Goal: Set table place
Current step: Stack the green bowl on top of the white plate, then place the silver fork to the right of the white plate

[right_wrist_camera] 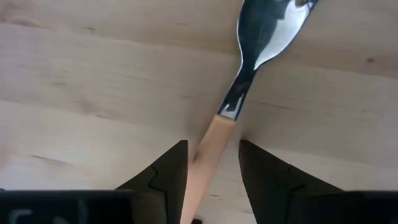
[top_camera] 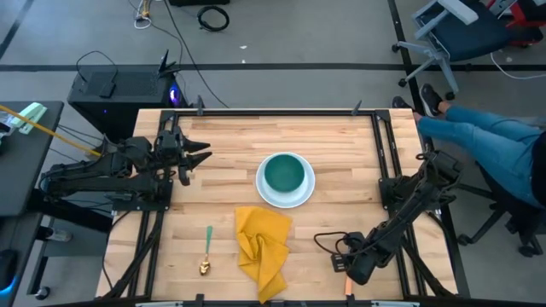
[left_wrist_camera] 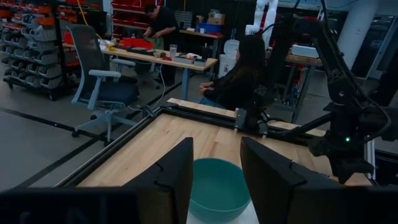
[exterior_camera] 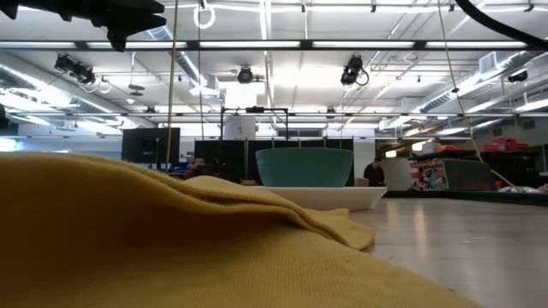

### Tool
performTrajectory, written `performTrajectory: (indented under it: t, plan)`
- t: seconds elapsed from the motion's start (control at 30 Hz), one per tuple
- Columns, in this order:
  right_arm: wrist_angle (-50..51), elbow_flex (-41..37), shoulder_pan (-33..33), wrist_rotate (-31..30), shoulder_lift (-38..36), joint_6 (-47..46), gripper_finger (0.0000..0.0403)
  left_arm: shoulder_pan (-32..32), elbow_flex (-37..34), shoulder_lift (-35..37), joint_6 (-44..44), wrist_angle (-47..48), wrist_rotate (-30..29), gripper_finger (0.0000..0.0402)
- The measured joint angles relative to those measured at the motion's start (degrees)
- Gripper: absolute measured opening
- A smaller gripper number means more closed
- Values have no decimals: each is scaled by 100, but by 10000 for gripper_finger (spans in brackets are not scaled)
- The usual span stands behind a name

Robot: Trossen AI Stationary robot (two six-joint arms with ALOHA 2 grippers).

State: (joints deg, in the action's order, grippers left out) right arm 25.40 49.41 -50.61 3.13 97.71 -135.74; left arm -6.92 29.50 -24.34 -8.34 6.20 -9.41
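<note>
The right gripper (right_wrist_camera: pixel 211 165) sits low at the near right of the light-wood butcher-block table (top_camera: pixel 341 145), fingers slightly parted around one orange-handled steel spoon (right_wrist_camera: pixel 249 68). The left gripper (top_camera: pixel 198 153) waits far left, fingers apart, empty. One teal bowl (top_camera: pixel 284 173), one white plate (top_camera: pixel 286 200), one yellow cloth napkin (top_camera: pixel 264 247), one green-handled gold spoon (top_camera: pixel 207 249).

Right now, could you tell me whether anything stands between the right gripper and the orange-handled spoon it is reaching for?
Nothing visible does. In the right wrist view the orange-handled spoon lies on bare table, its handle running between the open fingers of the right gripper. The left gripper waits at the far left.
</note>
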Motion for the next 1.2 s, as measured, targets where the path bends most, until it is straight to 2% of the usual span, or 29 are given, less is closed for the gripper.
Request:
performTrajectory:
  t: [0.33, 0.6, 0.87, 1.2]
  plan:
    - [49, 17, 38, 43, 180, 96, 142, 0, 0, 0, -1, 2, 2, 153]
    - [246, 26, 49, -91, 209, 147, 112, -2, 0, 0, -2, 2, 2, 143]
    - [401, 22, 183, -52, 210, 713, 44, -2, 0, 0, 0, 4, 2, 142]
    - [531, -11, 525, -186, 67, 1707, 41, -2, 0, 0, -2, 4, 2, 153]
